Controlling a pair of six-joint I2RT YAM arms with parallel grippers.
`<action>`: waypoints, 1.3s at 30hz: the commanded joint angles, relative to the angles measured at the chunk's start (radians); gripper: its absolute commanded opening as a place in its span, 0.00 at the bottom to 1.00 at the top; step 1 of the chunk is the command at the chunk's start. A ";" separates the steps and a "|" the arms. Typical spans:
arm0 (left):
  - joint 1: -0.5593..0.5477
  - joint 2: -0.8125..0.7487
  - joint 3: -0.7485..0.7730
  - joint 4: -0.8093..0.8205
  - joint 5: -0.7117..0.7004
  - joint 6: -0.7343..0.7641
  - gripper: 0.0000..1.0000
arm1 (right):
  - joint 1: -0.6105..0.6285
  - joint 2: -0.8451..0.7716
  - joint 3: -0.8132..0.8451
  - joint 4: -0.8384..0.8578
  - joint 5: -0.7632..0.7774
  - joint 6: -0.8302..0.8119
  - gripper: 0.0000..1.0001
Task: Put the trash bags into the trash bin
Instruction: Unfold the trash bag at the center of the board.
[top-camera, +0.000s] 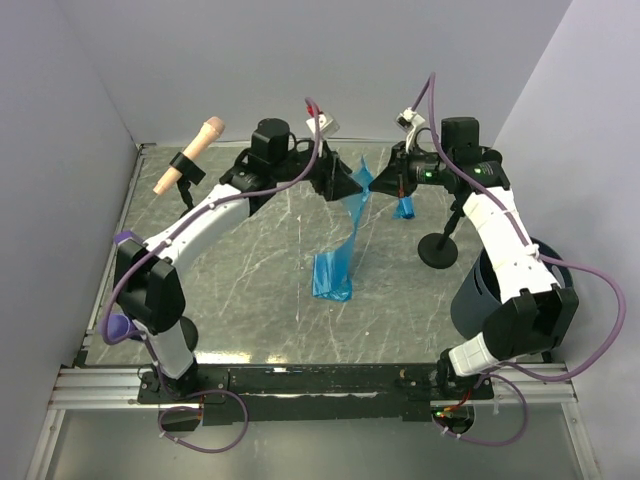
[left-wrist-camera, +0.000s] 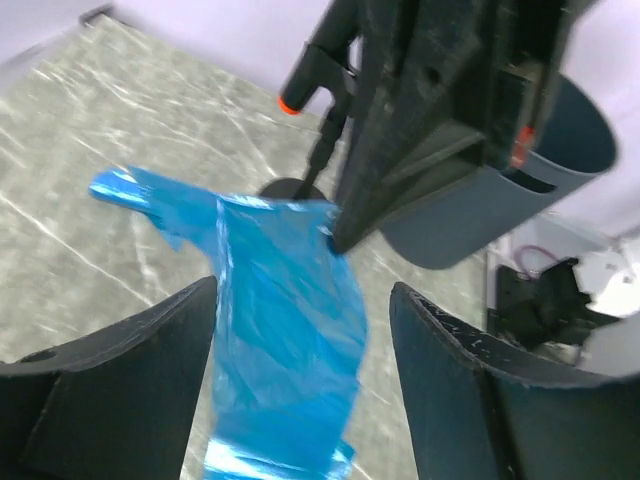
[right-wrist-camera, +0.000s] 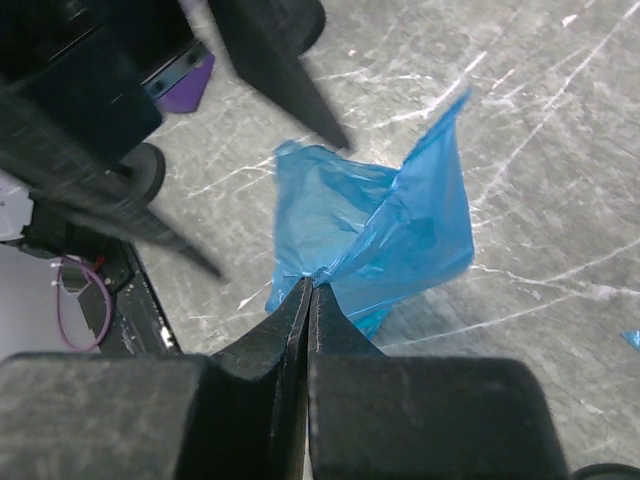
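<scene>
Currently: trash bag (top-camera: 340, 250), centre frame, hangs from the clamped right gripper (right-wrist-camera: 310, 285) alone (left gripper (left-wrist-camera: 303, 300) spread wide); thin film may slip free short of trash bin (top-camera: 475, 295), lower right.

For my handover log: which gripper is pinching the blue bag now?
The right gripper: its fingers are shut on the trash bag, while the left gripper has fingers open around it.
</scene>
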 joint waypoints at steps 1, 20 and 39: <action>0.009 0.052 0.121 -0.060 -0.118 0.096 0.73 | 0.003 -0.073 0.000 0.035 -0.055 0.010 0.00; 0.038 0.046 0.148 -0.244 0.078 0.320 0.01 | -0.019 -0.100 -0.052 -0.053 0.099 -0.114 0.00; 0.119 0.017 0.302 -0.752 0.152 0.650 0.01 | -0.033 -0.088 -0.055 -0.072 0.413 -0.222 0.00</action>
